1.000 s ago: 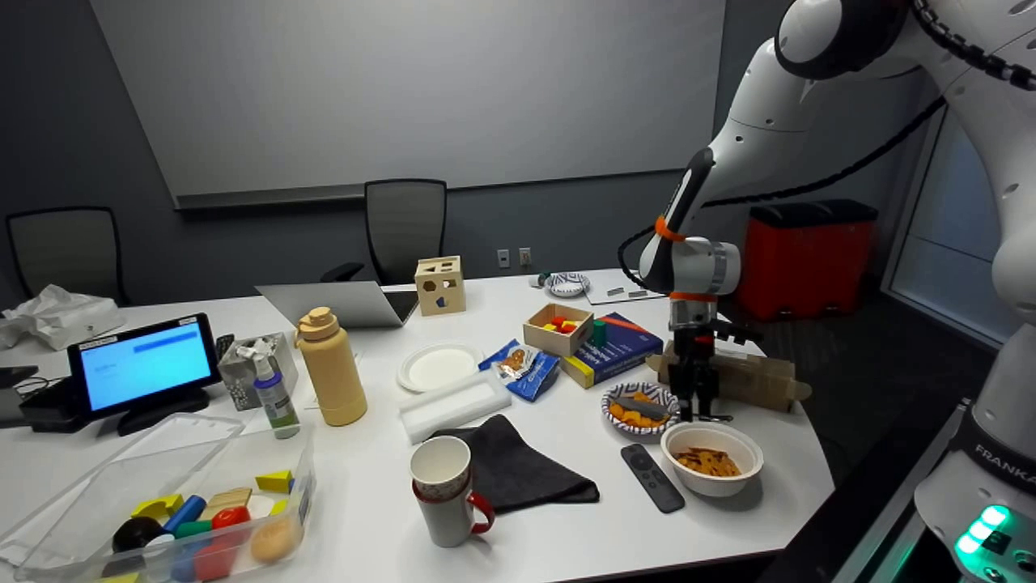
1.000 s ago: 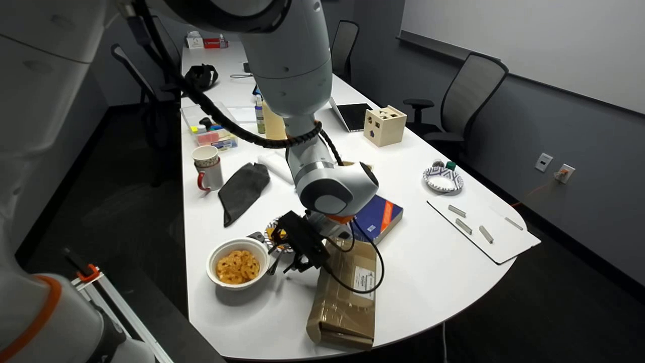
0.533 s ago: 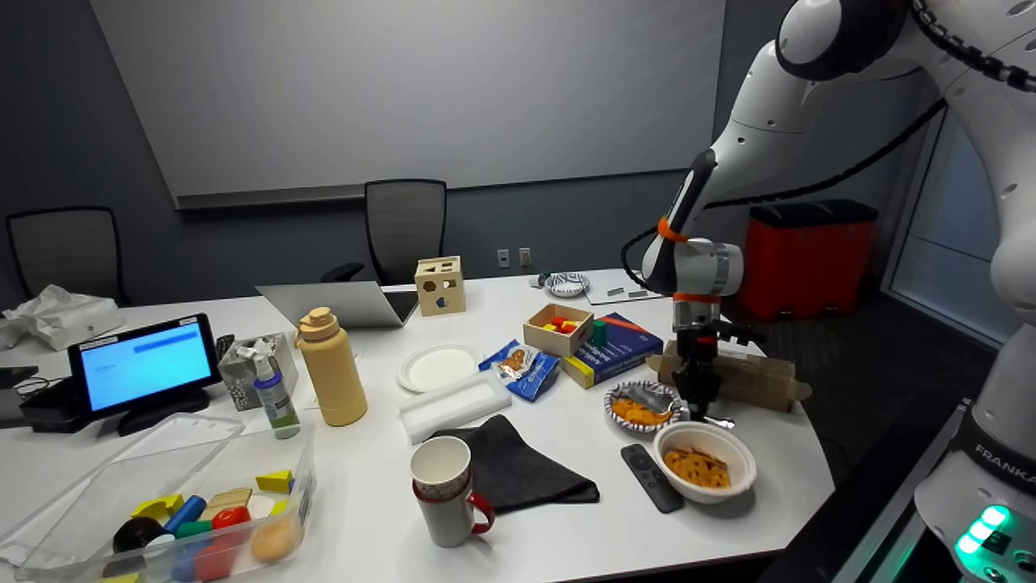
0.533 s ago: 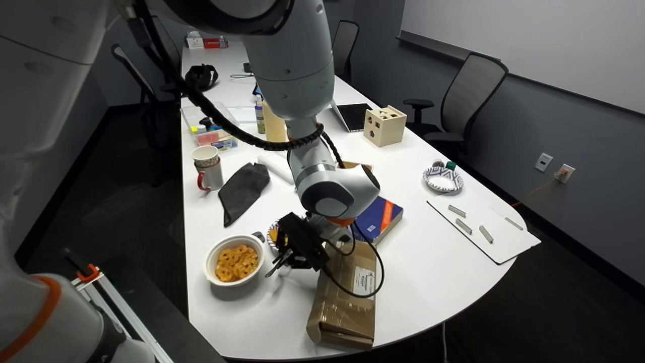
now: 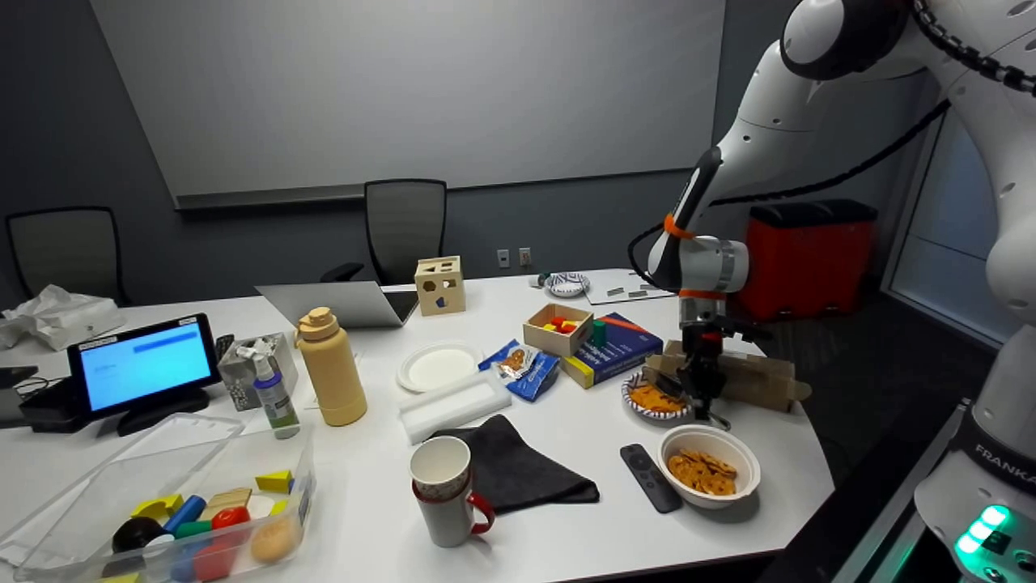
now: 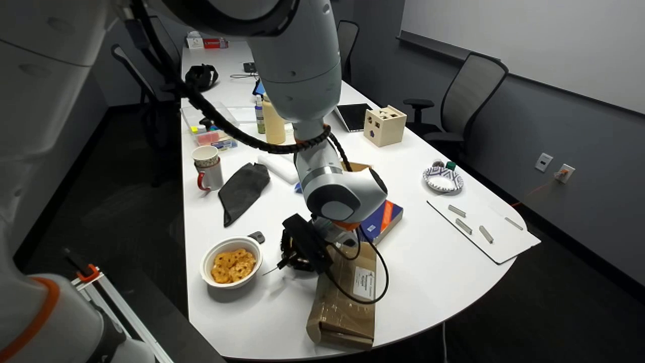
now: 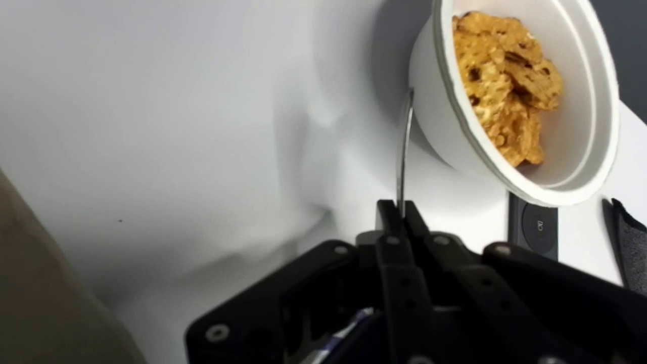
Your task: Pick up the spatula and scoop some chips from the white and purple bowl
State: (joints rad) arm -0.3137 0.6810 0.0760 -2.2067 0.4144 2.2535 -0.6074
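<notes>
My gripper is shut on the thin metal handle of the spatula, which sticks out past the fingertips. The handle's free end lies against or just short of the plain white bowl's side; I cannot tell which. In an exterior view the dark spatula head slants over the white and purple bowl, where orange chips are heaped. My gripper hides the right side of that bowl there and almost all of it in an exterior view. Only a strip of its patterned rim shows low in the wrist view.
A plain white bowl of tan ring-like crisps stands close in front of the gripper. A black remote lies beside it. Behind the gripper is a cardboard box. A blue book and a black cloth lie farther off.
The jaws have gone from open to shut on the spatula's handle. The spatula has turned, and the white and purple bowl has shifted slightly toward the cardboard box along with the gripper.
</notes>
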